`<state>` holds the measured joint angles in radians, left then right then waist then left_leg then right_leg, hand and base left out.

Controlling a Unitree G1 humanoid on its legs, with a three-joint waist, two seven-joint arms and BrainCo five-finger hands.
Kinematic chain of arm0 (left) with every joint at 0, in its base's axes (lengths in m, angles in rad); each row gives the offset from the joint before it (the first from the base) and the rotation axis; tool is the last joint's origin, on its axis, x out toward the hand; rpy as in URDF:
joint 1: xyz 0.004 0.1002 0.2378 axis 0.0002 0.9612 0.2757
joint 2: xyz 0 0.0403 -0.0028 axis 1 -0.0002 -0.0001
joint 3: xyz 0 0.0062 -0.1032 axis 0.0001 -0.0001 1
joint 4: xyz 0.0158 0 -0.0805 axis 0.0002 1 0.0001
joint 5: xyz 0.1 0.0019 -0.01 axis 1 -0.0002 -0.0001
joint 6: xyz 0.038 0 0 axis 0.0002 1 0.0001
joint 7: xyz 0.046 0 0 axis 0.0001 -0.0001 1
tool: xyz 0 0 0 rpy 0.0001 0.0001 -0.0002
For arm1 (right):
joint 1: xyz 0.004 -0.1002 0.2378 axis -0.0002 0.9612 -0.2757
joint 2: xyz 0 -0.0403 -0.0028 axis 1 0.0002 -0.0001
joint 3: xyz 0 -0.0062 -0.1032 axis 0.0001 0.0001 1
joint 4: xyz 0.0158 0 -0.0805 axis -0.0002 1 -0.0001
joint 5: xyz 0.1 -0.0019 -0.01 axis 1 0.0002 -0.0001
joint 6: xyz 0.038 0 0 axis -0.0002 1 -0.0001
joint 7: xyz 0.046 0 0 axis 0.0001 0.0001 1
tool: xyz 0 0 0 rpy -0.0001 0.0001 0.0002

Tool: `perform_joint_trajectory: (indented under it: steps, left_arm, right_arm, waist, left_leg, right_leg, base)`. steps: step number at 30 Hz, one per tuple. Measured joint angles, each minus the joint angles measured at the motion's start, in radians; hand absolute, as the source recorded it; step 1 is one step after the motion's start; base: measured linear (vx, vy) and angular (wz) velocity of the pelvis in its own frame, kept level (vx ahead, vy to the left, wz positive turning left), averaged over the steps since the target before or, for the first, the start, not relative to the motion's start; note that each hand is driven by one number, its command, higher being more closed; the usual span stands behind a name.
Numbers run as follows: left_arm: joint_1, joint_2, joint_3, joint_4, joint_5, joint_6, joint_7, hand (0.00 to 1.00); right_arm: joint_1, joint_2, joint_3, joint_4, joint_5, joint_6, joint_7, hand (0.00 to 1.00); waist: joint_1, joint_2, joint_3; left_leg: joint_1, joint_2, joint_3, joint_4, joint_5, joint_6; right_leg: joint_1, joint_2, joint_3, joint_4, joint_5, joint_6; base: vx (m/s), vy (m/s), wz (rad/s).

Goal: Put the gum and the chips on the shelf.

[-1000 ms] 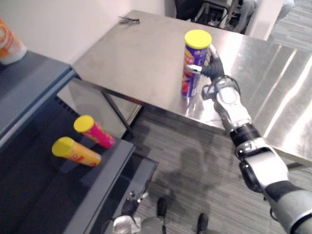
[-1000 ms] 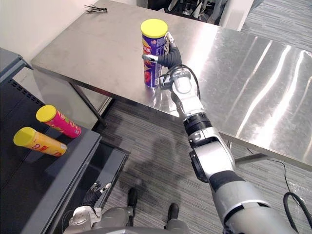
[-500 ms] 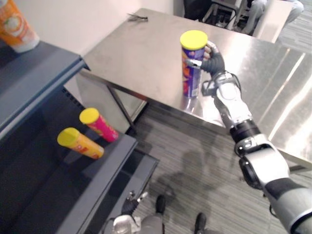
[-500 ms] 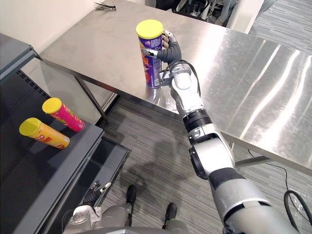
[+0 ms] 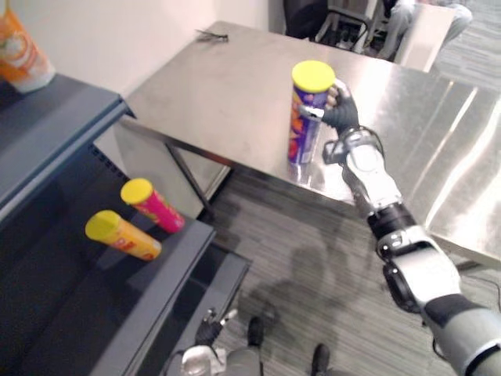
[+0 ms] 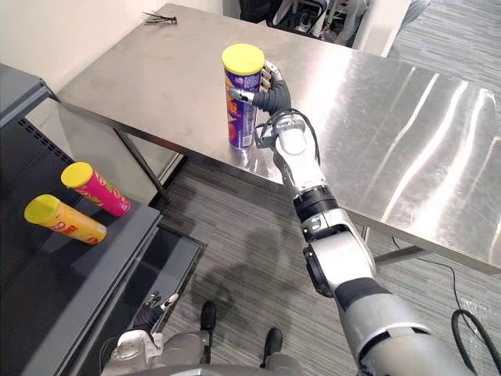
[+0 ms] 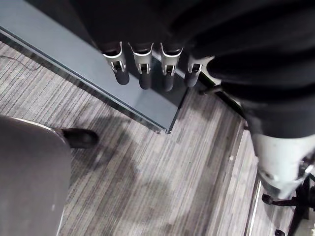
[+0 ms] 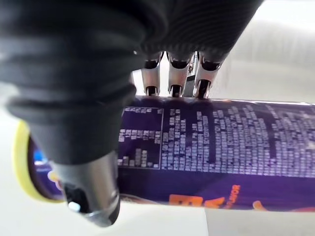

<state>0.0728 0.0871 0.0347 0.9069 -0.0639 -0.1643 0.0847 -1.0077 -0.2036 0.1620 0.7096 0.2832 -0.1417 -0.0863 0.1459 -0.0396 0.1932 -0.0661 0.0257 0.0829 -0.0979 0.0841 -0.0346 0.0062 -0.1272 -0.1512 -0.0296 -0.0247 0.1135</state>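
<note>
Steel worktop (image 5: 227, 94) beside a dark shelf (image 5: 180, 258), grey carpet between them. Clamped round the purple, yellow-lidded chips can (image 5: 305, 117): right robot hand (image 5: 343, 116), fingers (image 8: 175, 73) behind the can, thumb across its front. Stands upright close to the worktop's front edge; cannot tell whether its base has yet left the steel. Against a second ago, little altered but the camera's angle: same can, same spot by the front edge, same closed grip. Reads as a grasp made and holding, with the carry across to the shelf not yet begun. Hanging low over the carpet by the shelf's bottom ledge: left robot hand (image 7: 142, 69), fingers straight, holding nothing.

By count:
- one chips can;
- two yellow-capped tubes standing side by side near the shelf's front edge, a pink tube (image 5: 156, 207) and an orange tube (image 5: 125, 236);
- one orange-and-white tub (image 5: 17, 55) on the shelf's upper board;
- one small dark tangle (image 5: 210, 34) by the worktop's far left corner.

Cannot tell whether either standing tube is the gum.
</note>
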Motion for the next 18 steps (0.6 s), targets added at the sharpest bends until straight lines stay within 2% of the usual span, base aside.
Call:
perform_joint_trajectory:
  steps: [3, 9, 11, 18]
  left_arm:
    - [0.0, 0.001, -0.001, 0.001, 0.001, 0.0, 0.0, 0.0]
    - [0.002, 0.006, 0.001, 0.006, 0.011, 0.001, -0.003, 0.0]
    - [0.009, 0.009, 0.002, 0.018, 0.042, 0.003, -0.004, 0.0]
    - [0.021, 0.013, 0.003, 0.052, 0.047, 0.021, -0.007, 0.0]
  right_arm:
    - [0.066, -0.008, 0.002, -0.097, -0.001, 0.006, -0.003, 1.0]
    - [0.232, -0.082, 0.0, -0.369, -0.007, 0.012, 0.0, 1.0]
    - [0.279, -0.094, -0.007, -0.465, 0.002, 0.008, 0.004, 1.0]
    - [0.51, -0.109, -0.099, -0.734, 0.078, -0.025, 0.024, 1.0]
  waist:
    - [-0.004, -0.001, -0.001]
    - [-0.015, -0.012, -0.013]
    - [-0.049, -0.017, -0.031]
    - [-0.078, -0.024, -0.093]
  left_leg:
    - [0.002, 0.005, 0.017, 0.0, -0.001, -0.001]
    - [0.006, 0.015, 0.047, 0.001, -0.001, -0.001]
    - [0.013, 0.019, 0.05, 0.001, -0.001, -0.001]
    - [0.037, 0.039, 0.075, 0.001, -0.009, -0.012]
  right_leg:
    - [-0.006, 0.003, 0.019, 0.001, 0.0, 0.0]
    - [-0.019, 0.011, 0.051, -0.002, 0.011, -0.003]
    - [-0.016, 0.015, 0.055, -0.003, 0.012, -0.003]
    - [-0.013, 0.033, 0.085, -0.002, 0.016, -0.009]
  base:
    - [-0.02, -0.004, -0.15]
    - [0.0, -0.01, -0.17]
    - [0.01, -0.02, -0.1]
    - [-0.03, -0.021, -0.16]
